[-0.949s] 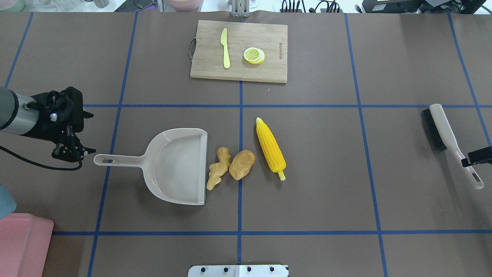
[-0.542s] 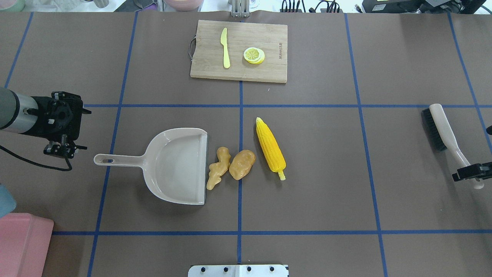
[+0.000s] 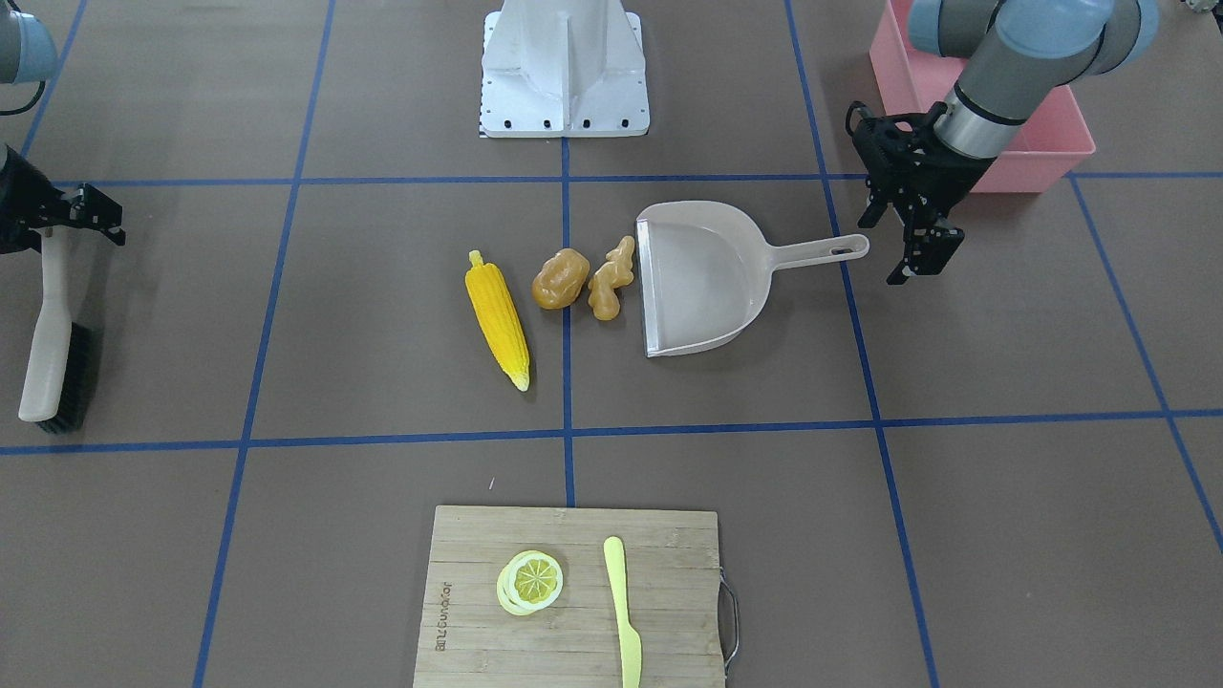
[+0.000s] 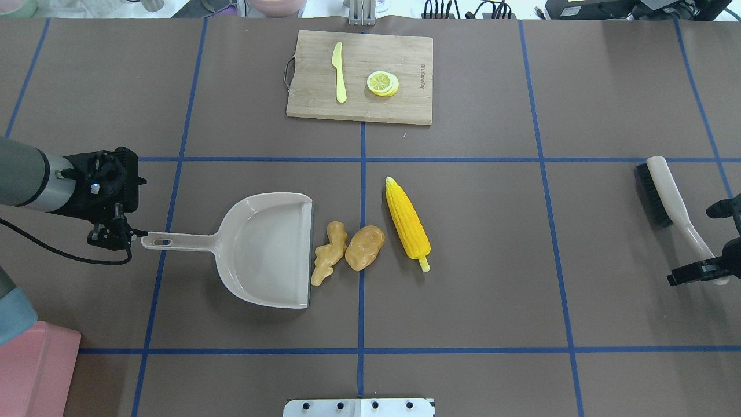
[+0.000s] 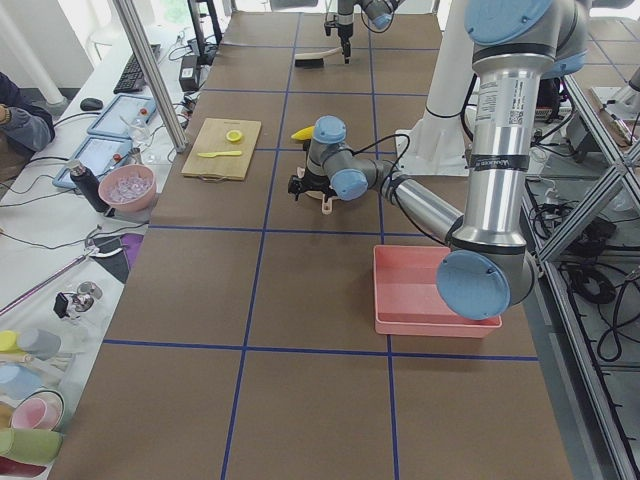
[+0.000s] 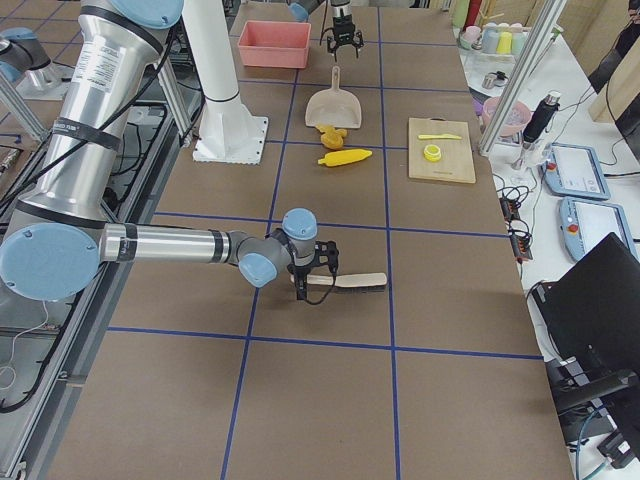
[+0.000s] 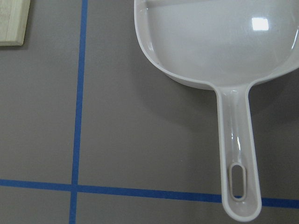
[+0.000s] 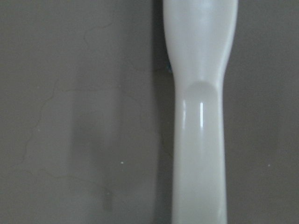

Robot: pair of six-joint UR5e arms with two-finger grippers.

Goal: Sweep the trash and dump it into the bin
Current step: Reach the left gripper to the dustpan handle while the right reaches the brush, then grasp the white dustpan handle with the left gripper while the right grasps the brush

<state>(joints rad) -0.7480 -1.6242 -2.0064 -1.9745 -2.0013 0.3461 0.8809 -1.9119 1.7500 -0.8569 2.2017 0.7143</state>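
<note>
The trash lies mid-table: a yellow corn cob [image 4: 408,225], an orange-brown potato lump [image 4: 365,248] and a tan ginger root [image 4: 329,253], which touches the open lip of the beige dustpan [image 4: 266,249]. My left gripper [image 4: 118,236] [image 3: 919,256] hangs open just beyond the tip of the dustpan's handle [image 7: 238,154], holding nothing. At the far right, my right gripper [image 4: 707,267] [image 3: 55,222] straddles the grip end of the brush handle [image 8: 201,140], fingers apart. A corner of the pink bin [image 4: 35,370] [image 3: 994,134] shows near my left arm's base.
A wooden cutting board [image 4: 360,76] at the far side carries a pale yellow knife [image 4: 339,72] and a lemon slice [image 4: 382,83]. The brush's dark bristles [image 4: 651,194] point left. My white base plate [image 3: 564,67] sits at the near edge.
My left gripper came down slightly near the dustpan handle's tip. My right gripper slid along the brush handle toward its grip end. Trash, dustpan and brush stayed put.
</note>
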